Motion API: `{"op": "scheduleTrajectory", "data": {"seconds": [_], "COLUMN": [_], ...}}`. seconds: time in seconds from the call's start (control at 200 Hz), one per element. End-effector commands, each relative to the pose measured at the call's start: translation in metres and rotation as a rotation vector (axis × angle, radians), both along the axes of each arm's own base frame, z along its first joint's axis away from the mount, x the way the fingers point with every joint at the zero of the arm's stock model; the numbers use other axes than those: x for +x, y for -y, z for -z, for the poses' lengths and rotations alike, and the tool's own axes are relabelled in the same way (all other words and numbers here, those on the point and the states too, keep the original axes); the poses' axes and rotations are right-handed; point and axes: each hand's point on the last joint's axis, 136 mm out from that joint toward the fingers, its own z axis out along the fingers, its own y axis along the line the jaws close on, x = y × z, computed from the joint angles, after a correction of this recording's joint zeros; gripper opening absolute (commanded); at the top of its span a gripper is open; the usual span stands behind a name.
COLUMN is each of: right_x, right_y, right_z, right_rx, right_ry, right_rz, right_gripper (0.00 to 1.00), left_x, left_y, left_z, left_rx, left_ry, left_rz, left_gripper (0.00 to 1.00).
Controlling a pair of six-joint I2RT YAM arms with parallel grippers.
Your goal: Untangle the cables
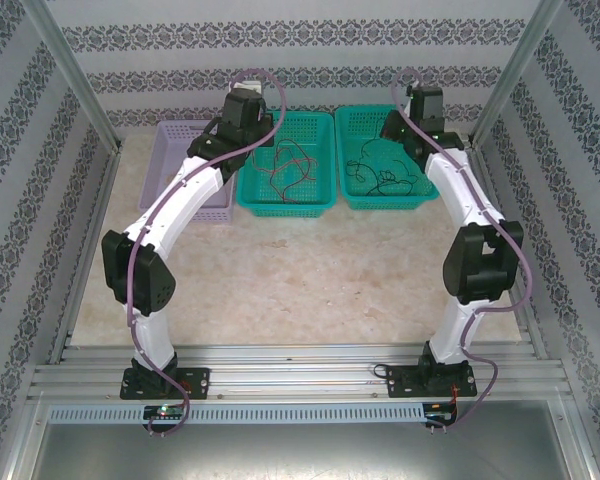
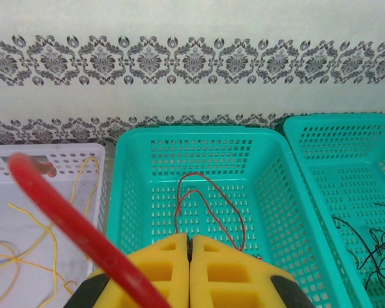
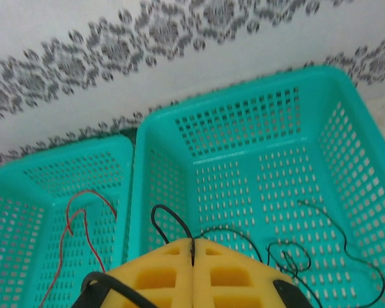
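Lying in three baskets at the far side of the counter, the cables look hair-thin, nearly weightless and limp. They will likely spring into loops and snag on the mesh, so a raised loop or a free end is the best place to pinch, well clear of any knot.

The yellow cables [image 2: 51, 228] sprawl in the lavender basket [image 2: 58, 154]. The left claw [image 2: 190, 247] has its foam pads pressed together. A blurred red strand [image 2: 64, 218] crosses its left pad close to the lens, and I cannot tell whether it is pinned.

The red cables [image 2: 196, 174] loop in the middle teal basket [image 2: 199, 131].

In the right teal basket [image 3: 244, 96] the black cables [image 3: 289, 253] lie knotted. The right claw [image 3: 192, 247] is closed, and a black strand [image 3: 170, 221] runs into its seam, apparently pinched.
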Motion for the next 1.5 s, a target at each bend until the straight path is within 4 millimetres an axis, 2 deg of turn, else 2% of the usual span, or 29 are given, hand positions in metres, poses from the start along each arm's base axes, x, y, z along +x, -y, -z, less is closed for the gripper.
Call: {"op": "scheduleTrajectory", "data": {"seconds": [0.0, 0.08, 0.21, 0.41, 0.625, 0.799, 0.934, 1.194, 1.224, 1.404, 1.494], "right_x": [-0.001, -0.006, -0.019, -0.046, -0.083, -0.130, -0.174, -0.246, -0.252, -0.279, -0.289], "right_y": [0.002, 0.003, 0.001, 0.004, 0.002, -0.006, -0.018, -0.023, -0.022, -0.023, -0.023], "right_z": [-0.020, -0.025, -0.046, -0.085, -0.122, -0.141, -0.136, -0.094, -0.090, -0.072, -0.066], "right_rx": [0.000, 0.008, 0.015, 0.032, 0.061, 0.084, 0.084, 0.088, 0.087, 0.086, 0.076], "right_ry": [0.061, 0.076, 0.123, 0.207, 0.292, 0.356, 0.375, 0.345, 0.339, 0.285, 0.271], "right_rz": [0.034, 0.043, 0.044, 0.049, 0.037, 0.013, -0.020, -0.065, -0.066, -0.106, -0.121], "right_gripper": [0.07, 0.14, 0.34, 0.51, 0.59, 0.63, 0.65, 0.70, 0.72, 0.97, 0.98], "left_x": [-0.002, -0.003, -0.003, -0.002, -0.001, 0.005, 0.014, 0.036, 0.038, 0.049, 0.054], "left_y": [-0.003, -0.003, -0.003, -0.001, 0.002, 0.010, 0.018, 0.032, 0.034, 0.047, 0.049], "left_z": [-0.015, -0.013, -0.013, -0.012, -0.003, 0.012, 0.025, 0.068, 0.075, 0.104, 0.113], "left_rx": [-0.017, -0.018, -0.016, -0.019, -0.012, 0.010, 0.043, 0.061, 0.060, 0.065, 0.072], "left_ry": [0.040, 0.034, 0.031, 0.021, -0.003, -0.033, -0.052, -0.113, -0.122, -0.148, -0.150], "left_rz": [0.012, 0.016, 0.016, 0.022, 0.030, 0.045, 0.058, 0.079, 0.081, 0.099, 0.098], "left_gripper": [0.00, 0.00, 0.00, 0.00, 0.00, 0.00, 0.00, 0.00, 0.00, 0.00, 0.00]}}
